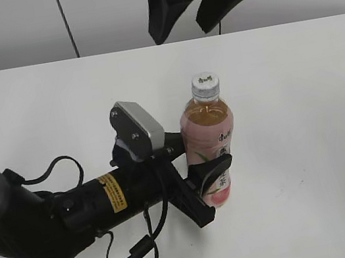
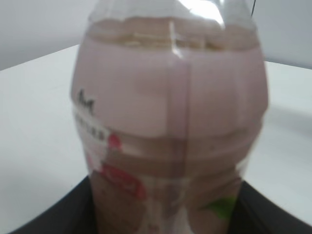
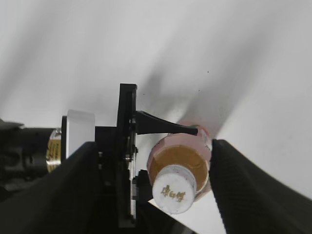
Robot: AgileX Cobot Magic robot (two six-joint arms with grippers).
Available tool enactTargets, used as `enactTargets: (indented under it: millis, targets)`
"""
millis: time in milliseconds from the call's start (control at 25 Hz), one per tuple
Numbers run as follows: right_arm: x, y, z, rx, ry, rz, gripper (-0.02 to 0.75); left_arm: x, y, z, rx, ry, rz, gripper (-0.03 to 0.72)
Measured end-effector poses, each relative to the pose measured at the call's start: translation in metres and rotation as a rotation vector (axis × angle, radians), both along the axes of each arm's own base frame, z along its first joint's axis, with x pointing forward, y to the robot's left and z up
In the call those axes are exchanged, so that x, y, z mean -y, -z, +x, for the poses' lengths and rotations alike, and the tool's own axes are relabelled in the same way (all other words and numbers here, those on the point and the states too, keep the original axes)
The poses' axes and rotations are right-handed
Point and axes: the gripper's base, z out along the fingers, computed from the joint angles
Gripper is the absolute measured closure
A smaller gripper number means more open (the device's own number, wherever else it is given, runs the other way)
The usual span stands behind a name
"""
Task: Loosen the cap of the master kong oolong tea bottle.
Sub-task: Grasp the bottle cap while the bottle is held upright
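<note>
The master kong oolong tea bottle point(image 1: 209, 142), a slim clear plastic bottle of amber tea with a pale pink label showing green leaves and a peach, stands upright on the plain white table point(image 1: 300, 93), roughly mid-table in the exterior view. Its cap point(image 1: 206, 85), a small round white ribbed plastic screw cap with a dark mark on top, sits on the neck with nothing touching it. The left gripper point(image 1: 210, 186), black, on a black arm with a yellow sticker and a grey wrist camera box point(image 1: 138, 129), comes in from the lower left and clamps the bottle's lower body, one finger wrapped across the front of the label near the peach, jaws partway apart to the width of the bottle. Left wrist view is filled by the blurry pink label and tea line, the black gripper base point(image 2: 58, 214) at the bottom corners. The right gripper point(image 1: 203, 0) hangs well above the cap at the top edge of the exterior view, its two black fingers spread wide and holding nothing. Right wrist view looks straight down: cap point(image 3: 174, 189) and bottle shoulder point(image 3: 178, 156) sit between the two dark spread fingers point(image 3: 253, 180), clear of both, with the left gripper's finger point(image 3: 165, 126) against the bottle's side.
</note>
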Motion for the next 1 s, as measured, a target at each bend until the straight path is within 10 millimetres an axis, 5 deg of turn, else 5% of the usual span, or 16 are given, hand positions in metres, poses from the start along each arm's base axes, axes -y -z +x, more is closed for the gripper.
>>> enactTargets:
  millis: [200, 600, 1000]
  targets:
    - [0.001, 0.013, -0.002, -0.127, 0.207, 0.018, 0.215, 0.0, 0.0, 0.0, 0.0, 0.0, 0.0, 0.307]
    - [0.005, 0.044, -0.008, -0.241, 0.271, -0.038, 0.219, 0.0, 0.0, 0.0, 0.0, 0.0, 0.0, 0.307]
    - [0.005, 0.045, -0.009, -0.245, 0.262, -0.035, 0.44, 0.0, 0.0, 0.0, 0.0, -0.002, 0.0, 0.307]
